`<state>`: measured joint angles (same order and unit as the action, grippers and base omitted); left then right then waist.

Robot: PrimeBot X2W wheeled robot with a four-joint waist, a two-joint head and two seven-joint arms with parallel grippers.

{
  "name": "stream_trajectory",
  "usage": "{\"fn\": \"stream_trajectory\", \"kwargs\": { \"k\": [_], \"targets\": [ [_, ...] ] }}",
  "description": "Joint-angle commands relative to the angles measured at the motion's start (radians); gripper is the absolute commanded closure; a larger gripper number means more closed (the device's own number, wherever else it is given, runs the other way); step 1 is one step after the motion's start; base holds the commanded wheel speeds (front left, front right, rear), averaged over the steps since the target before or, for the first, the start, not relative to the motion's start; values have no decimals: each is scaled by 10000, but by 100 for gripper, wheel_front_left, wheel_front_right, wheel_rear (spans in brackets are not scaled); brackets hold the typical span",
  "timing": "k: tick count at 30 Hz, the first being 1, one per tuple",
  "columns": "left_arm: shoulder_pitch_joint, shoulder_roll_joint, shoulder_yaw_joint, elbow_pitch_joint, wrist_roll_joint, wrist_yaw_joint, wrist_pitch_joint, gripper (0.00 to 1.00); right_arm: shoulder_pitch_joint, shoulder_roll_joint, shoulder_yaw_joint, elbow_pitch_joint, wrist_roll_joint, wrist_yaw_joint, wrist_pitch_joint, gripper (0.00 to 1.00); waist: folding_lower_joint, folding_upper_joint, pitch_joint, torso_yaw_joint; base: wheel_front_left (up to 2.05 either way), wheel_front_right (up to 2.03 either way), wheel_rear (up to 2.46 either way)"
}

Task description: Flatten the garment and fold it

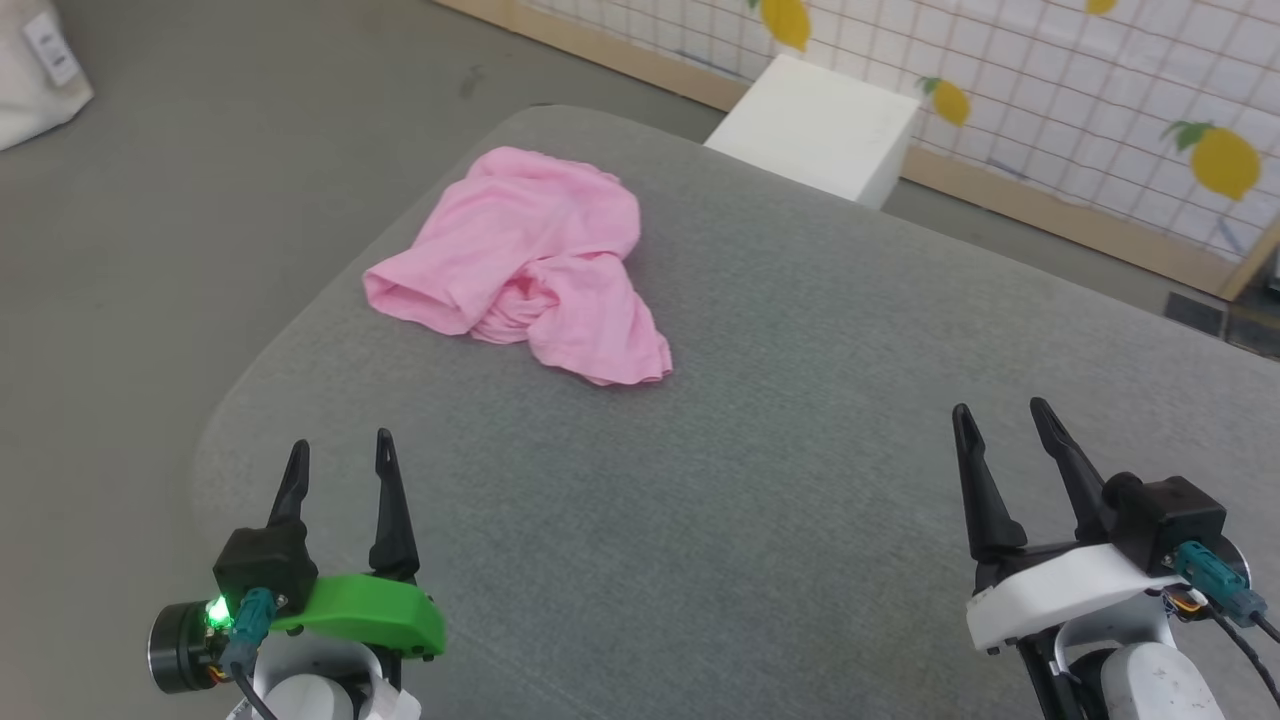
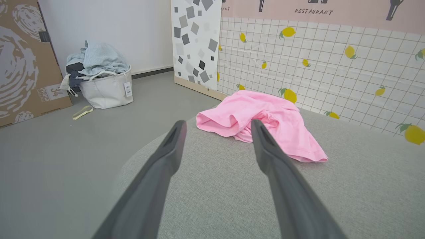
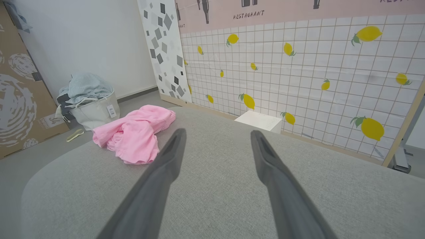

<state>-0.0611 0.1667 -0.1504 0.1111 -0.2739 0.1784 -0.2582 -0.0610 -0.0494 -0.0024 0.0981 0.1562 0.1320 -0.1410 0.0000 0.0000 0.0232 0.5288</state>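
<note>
Grey cushion (image 1: pixel 800 450) bears crumpled pink garment (image 1: pixel 530 265).

A broad grey fabric-covered surface (image 1: pixel 760 480) with rounded corners spread across the middle and lower part of the head view. Directly on it lay a light pink wrinkled cloth garment (image 1: pixel 530 262), bunched in a loose heap in the upper part of the frame, left of centre, near the surface's rounded edge.

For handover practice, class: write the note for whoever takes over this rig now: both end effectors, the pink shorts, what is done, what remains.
Left end effector: open, empty, above the near left of the grey padded surface.
Right end effector: open, empty, near right.
Pink shorts: crumpled heap at the surface's far left, touched by neither.
Done: nothing.
Left: flatten, then fold.
</note>
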Motion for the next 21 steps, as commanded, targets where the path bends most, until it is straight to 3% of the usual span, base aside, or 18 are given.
{"fn": "stream_trajectory", "kwargs": {
  "k": [1, 14, 21],
  "targets": [
    [93, 59, -28, -36, -2, 51, -35, 0, -109, -8, -10, 2, -85, -13, -21, 0, 0, 0, 21, 356, 0, 0, 0],
    [128, -58, 125, -115, -188, 90, -36, 0, -157, -8, 27, -108, -209, -13, 107, 0, 0, 0, 194, 353, 0, 0, 0],
    [-1019, 119, 396, 151, -1015, -459, 714, 0, -429, -8, 67, -413, -331, -13, 301, 0, 0, 0, 956, -137, 0, 0, 0]
  ]
}}
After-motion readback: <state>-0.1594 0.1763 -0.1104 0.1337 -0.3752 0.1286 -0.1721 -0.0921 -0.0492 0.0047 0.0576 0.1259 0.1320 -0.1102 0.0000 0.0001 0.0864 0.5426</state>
